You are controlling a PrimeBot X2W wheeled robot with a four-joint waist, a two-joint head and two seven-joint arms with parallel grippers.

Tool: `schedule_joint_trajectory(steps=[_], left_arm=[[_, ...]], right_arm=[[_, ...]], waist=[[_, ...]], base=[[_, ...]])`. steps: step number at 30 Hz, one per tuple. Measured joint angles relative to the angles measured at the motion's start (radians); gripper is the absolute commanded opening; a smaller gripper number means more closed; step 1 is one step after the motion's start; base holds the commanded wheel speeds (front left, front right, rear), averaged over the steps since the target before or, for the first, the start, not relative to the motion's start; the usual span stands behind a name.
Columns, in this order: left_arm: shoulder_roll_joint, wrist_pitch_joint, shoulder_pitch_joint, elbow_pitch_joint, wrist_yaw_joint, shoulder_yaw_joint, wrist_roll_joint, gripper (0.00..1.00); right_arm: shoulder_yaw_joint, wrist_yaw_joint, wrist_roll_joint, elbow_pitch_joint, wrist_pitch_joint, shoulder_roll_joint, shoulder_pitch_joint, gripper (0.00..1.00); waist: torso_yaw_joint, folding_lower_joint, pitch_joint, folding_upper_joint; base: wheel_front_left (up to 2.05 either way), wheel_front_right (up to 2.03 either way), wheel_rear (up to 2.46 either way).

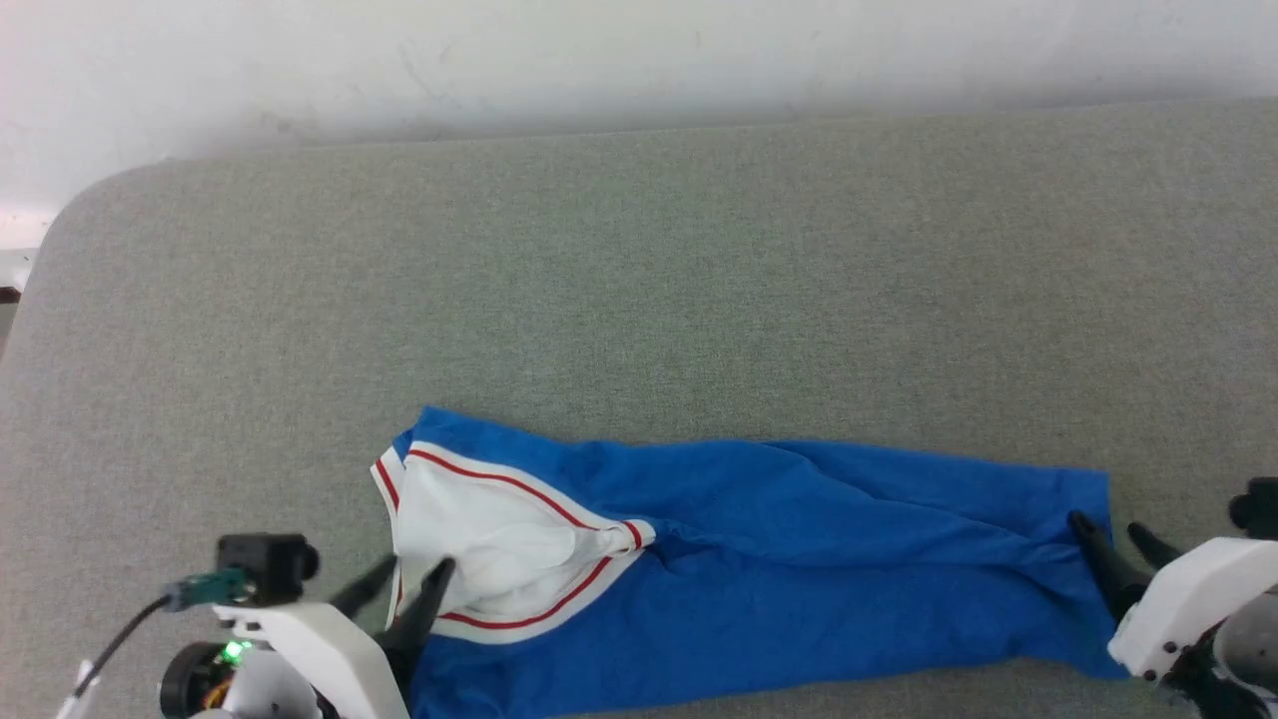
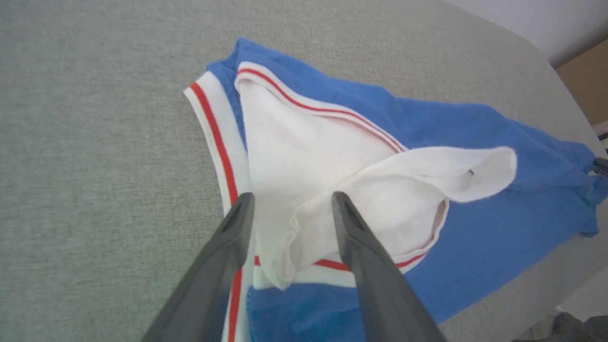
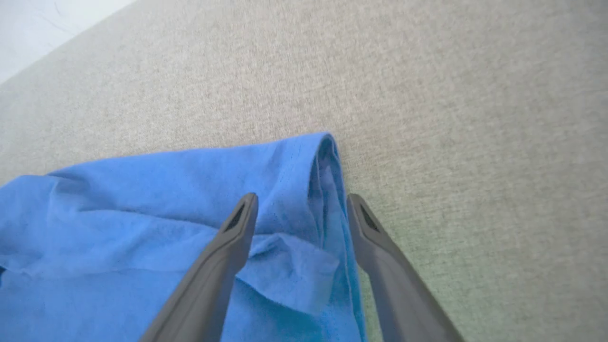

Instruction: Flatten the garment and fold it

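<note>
In the head view, the royal-blue jersey garment (image 1: 799,559) lies as a long, folded band across the near part of a grey, cloth-covered table (image 1: 639,280), running left to right, with a pale wall (image 1: 599,50) behind the far edge. At its left end a white short sleeve (image 1: 499,549) with red-and-white trim lies on top of the blue cloth. Its right end is a plain blue hem (image 1: 1093,499). The left gripper (image 1: 417,569) sits at the near left, its two dark fingers spread apart at the sleeve's left edge. The right gripper (image 1: 1106,524) sits at the near right, fingers likewise parted, tips at the hem.

The left wrist view looks along the parted fingers (image 2: 240,223) onto the sleeve. The rumpled white cloth and a strip of red trim lie between the two tips, and nothing is pinched. The blue body stretches away to the right.

In the right wrist view the fingers (image 3: 237,228) stand apart astride the hem's folded edge. One tip is over the wrinkled blue cloth and the other over bare grey table just right of it. The hem's layers lie loose between them, ungripped.
</note>
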Motion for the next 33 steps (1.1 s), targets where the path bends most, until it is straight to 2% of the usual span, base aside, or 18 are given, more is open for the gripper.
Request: schedule_joint_trajectory(steps=[5,9,12,14,17,23,28,33], left_arm=[[-0.010,-0.133,0.032,-0.091,0.060,0.072,0.014,1.00],[-0.024,-0.281,0.088,-0.187,0.117,0.135,0.066,1.00],[-0.034,-0.384,0.112,-0.237,0.180,0.186,0.151,1.00],[-0.050,-0.411,0.124,-0.265,0.224,0.219,0.219,1.00],[-0.085,-0.420,0.142,-0.300,0.263,0.258,0.328,1.00],[-0.140,-0.421,0.193,-0.318,0.267,0.291,0.469,1.00],[-0.146,-0.421,0.201,-0.296,0.244,0.294,0.523,1.00],[-0.149,-0.421,0.200,-0.276,0.240,0.290,0.569,1.00]], right_arm=[[-0.052,0.000,0.029,-0.116,-0.029,0.014,0.033,1.00],[-0.104,0.000,0.004,-0.209,-0.038,0.038,0.085,1.00],[-0.128,0.000,-0.009,-0.237,-0.034,0.060,0.104,1.00],[-0.135,0.000,-0.024,-0.242,-0.025,0.072,0.108,1.00],[-0.140,0.000,-0.031,-0.236,-0.007,0.086,0.111,1.00],[-0.142,0.000,-0.052,-0.180,0.018,0.097,0.110,1.00],[-0.148,0.000,-0.063,-0.123,0.043,0.100,0.108,1.00],[-0.148,0.000,-0.072,-0.085,0.063,0.098,0.094,1.00]], waist=[[0.002,0.0000,-0.009,-0.0001],[0.005,-0.0001,-0.013,0.0000],[0.006,-0.0001,-0.012,0.0000],[0.006,0.0000,-0.010,-0.0001],[0.011,0.0000,-0.004,0.0000],[0.031,-0.0001,0.013,0.0000],[0.053,0.0000,0.032,-0.0001],[0.075,-0.0001,0.049,-0.0001]], base=[[0.00,0.00,0.00],[0.00,0.00,0.00],[0.00,0.00,0.00],[0.00,0.00,0.00],[0.00,0.00,0.00],[0.00,0.00,0.00],[0.00,0.00,0.00],[0.00,0.00,0.00]])
